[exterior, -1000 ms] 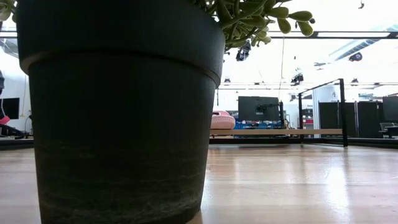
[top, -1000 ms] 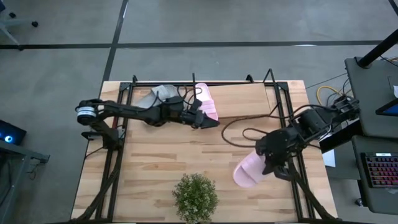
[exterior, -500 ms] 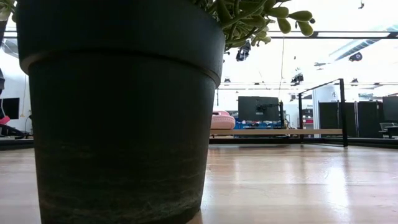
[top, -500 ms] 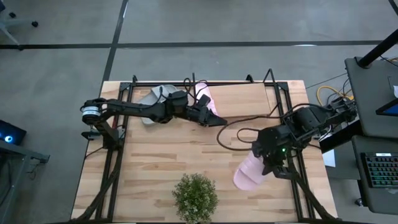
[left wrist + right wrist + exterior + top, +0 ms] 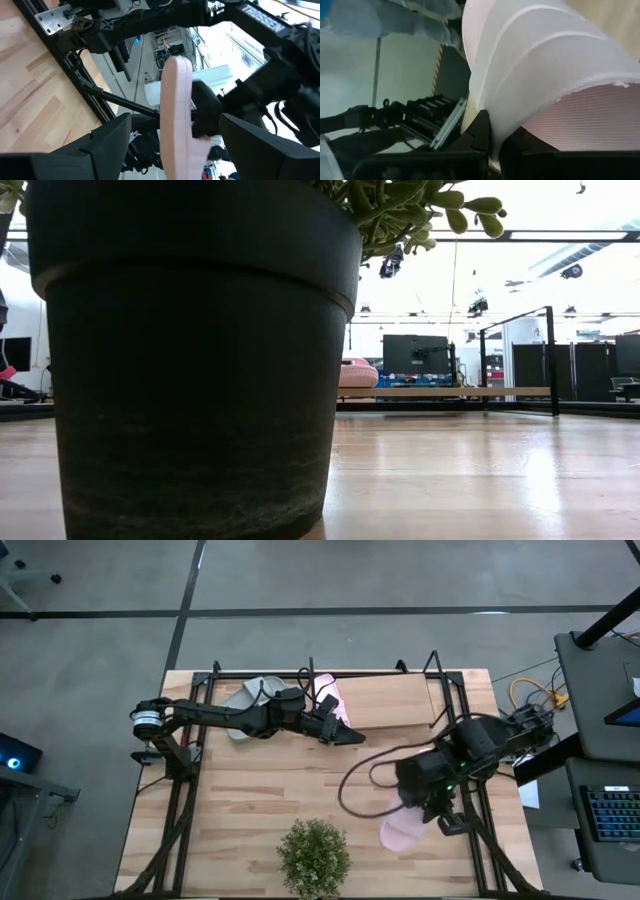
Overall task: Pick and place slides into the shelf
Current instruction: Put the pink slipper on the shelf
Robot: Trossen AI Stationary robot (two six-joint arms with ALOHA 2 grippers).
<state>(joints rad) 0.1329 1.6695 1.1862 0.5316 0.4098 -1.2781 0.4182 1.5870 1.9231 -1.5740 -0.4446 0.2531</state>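
Nearest me, the potted plant (image 5: 315, 855) is sitting at the table's (image 5: 250, 810) front edge. Just past it, I am seeing my right gripper (image 5: 425, 808) pinching a pink slide (image 5: 402, 832) with jaws pressed shut on its edge. Farther back, my left gripper (image 5: 350, 736) is hovering with jaws spread, holding nothing. Behind it, on the shelf (image 5: 400, 700), a second pink slide (image 5: 331, 698) and a grey slide (image 5: 248, 694) are lying.

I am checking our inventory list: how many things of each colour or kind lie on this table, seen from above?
pink slides: 2
grey slides: 1 in view
potted plant: 1
total: 4
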